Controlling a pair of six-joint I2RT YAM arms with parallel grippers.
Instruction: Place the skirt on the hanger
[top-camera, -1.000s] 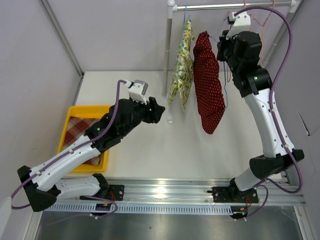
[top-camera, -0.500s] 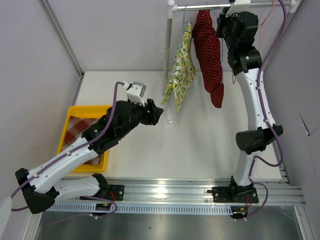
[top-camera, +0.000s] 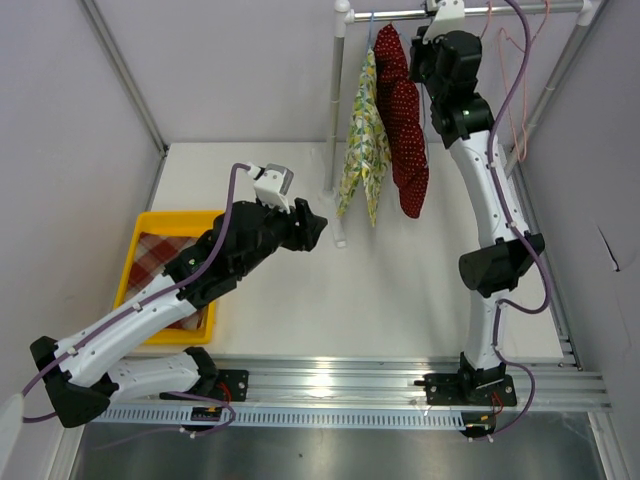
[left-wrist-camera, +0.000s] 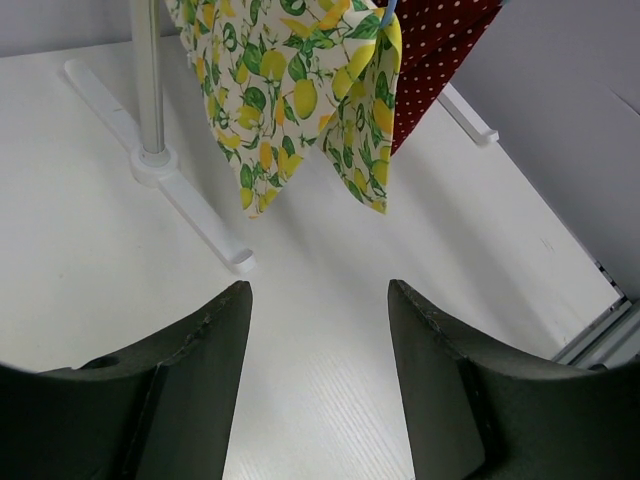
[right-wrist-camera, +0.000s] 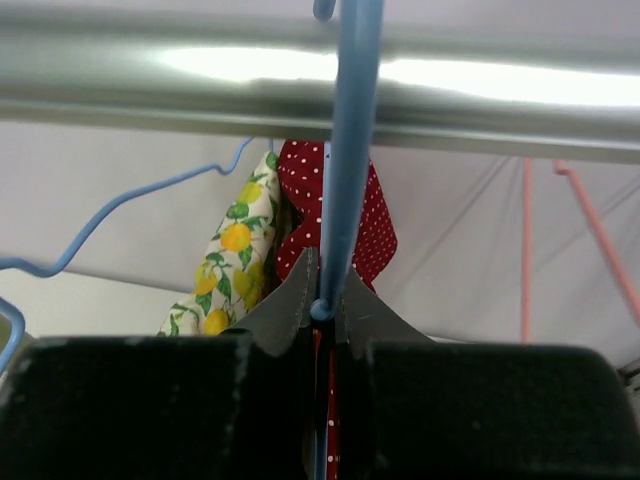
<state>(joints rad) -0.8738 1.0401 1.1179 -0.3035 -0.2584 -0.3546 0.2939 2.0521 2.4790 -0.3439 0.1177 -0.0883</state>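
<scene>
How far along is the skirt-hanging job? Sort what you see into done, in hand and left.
Done: the red dotted skirt hangs from the blue hanger, beside the lemon-print skirt. In hand: the right gripper is shut on the hanger's neck, hook up at the rail. Left, probably: seat the hook and let go; the left gripper is open, empty.

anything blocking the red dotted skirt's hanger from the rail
Nothing visible does. The right claw is shut on the blue hanger holding the red dotted skirt; its stem already crosses the rail. The lemon-print skirt hangs to one side, a pink hanger to the other, neither in between.
</scene>
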